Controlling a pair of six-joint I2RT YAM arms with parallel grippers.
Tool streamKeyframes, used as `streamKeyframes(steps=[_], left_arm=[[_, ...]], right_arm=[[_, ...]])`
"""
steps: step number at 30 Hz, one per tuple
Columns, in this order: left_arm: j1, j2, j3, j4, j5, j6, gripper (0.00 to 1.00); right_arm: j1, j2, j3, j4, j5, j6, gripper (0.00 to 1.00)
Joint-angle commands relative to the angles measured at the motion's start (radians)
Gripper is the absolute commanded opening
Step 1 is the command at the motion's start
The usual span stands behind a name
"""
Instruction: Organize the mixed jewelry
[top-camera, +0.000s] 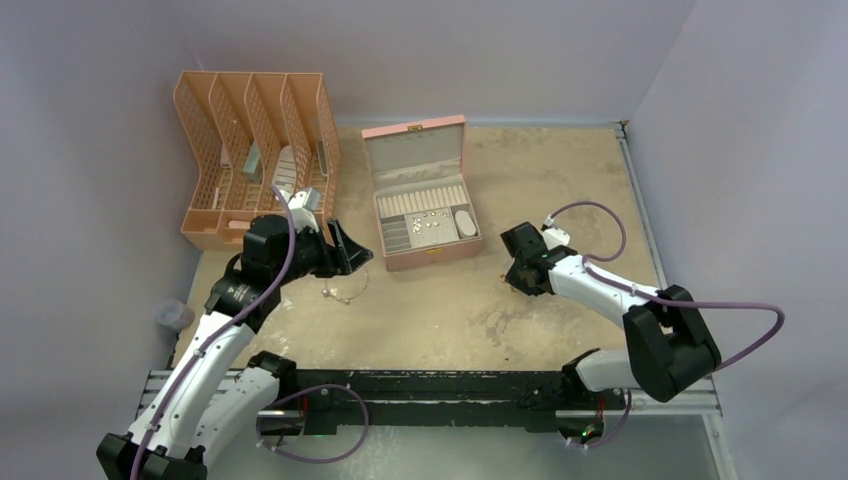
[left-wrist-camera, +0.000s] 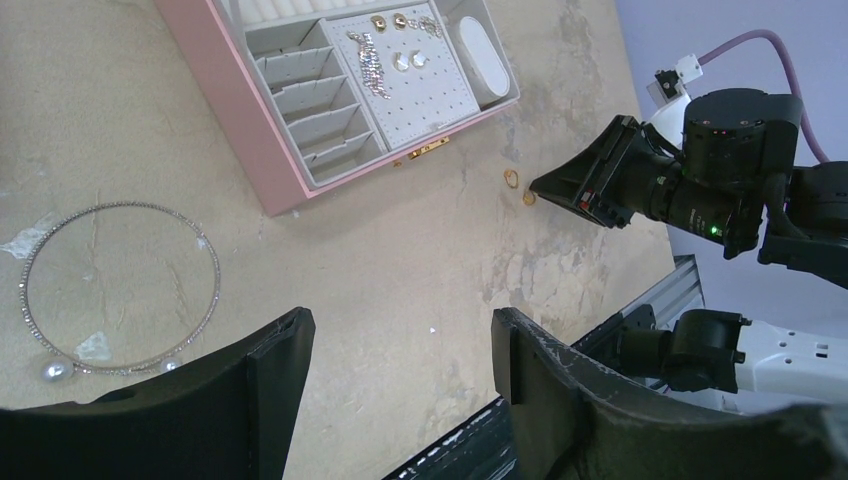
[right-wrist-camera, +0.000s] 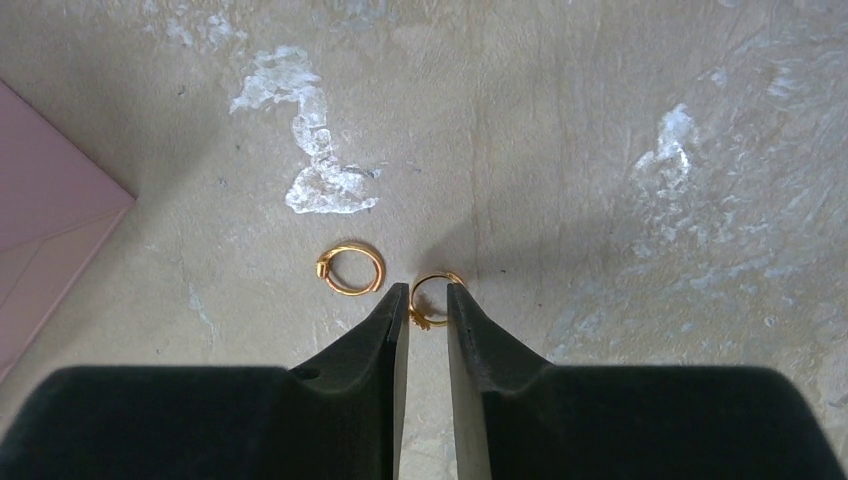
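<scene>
Two containers stand at the far side of the table (top-camera: 450, 325). One pink jewelry box (left-wrist-camera: 228, 105) lies open with its lid raised. Inside it are one row of ring rolls at the back, a stack of narrow slots on the left, one dotted panel (left-wrist-camera: 425, 95) in the middle and one white oval piece (left-wrist-camera: 480, 55) in the right compartment. Several earrings (left-wrist-camera: 372, 62) are pinned to the panel: gold studs, pale round ones and sparkling strands. One orange file organizer (top-camera: 200, 130) with four slots holds a few grey and white items, too small to identify.

Outside the containers, three pieces lie on the table. One silver loop (left-wrist-camera: 120, 206) with two pearl-like beads rests left of the box. Two gold rings lie right of the box, just beside each other: the free ring (right-wrist-camera: 325, 268) and the ring between the tips (right-wrist-camera: 437, 275).

Left gripper (left-wrist-camera: 400, 360): jaws wide, nothing between them, above bare table. Right gripper (right-wrist-camera: 427, 292): jaws narrow, one tip on each side of that ring. Actual clamping cannot be determined.
</scene>
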Motion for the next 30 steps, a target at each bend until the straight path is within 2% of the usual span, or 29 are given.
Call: streamKeyframes(steps=[1, 6, 9, 15, 30], left_arm=[[0.007, 0.006, -0.001, 0.040, 0.004, -0.009, 0.66], [0.007, 0.009, -0.003, 0.045, 0.006, -0.012, 0.65], [0.007, 0.011, -0.003, 0.047, 0.004, -0.012, 0.65], [0.007, 0.014, -0.005, 0.048, 0.003, -0.012, 0.65], [0.007, 0.001, -0.006, 0.037, -0.018, -0.016, 0.65]], right_arm=[[0.000, 0.016, 0.031, 0.031, 0.000, -0.049, 0.22], [0.000, 0.032, 0.043, 0.063, -0.002, -0.101, 0.18], [0.004, 0.031, 0.043, 0.094, -0.039, -0.164, 0.19], [0.004, 0.031, 0.036, 0.068, -0.019, -0.155, 0.23], [0.006, 0.048, 0.019, 0.041, -0.101, -0.136, 0.21]])
